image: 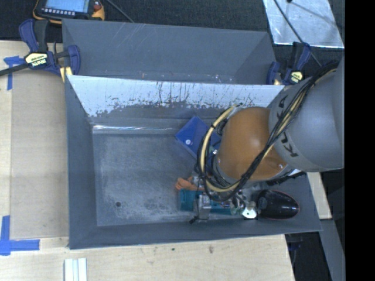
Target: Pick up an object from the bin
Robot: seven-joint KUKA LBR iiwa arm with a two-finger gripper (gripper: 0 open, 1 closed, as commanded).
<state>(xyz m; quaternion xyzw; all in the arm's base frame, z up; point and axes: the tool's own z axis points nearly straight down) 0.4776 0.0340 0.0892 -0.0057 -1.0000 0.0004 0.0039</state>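
My gripper (203, 205) is low in the bin's front right part, mostly hidden under the arm's wrist. It is down on a teal block-shaped thing (187, 200) that lies by the front wall. A small orange piece (184, 184) lies just behind the teal thing, touching the gripper's left side. A blue flat square thing (191, 136) lies tilted a little further back, partly covered by the arm.
A black rounded thing (279, 205) lies at the front right corner, with a small white piece (250, 213) beside it. The arm's orange cover and cables hang over the bin's right half.
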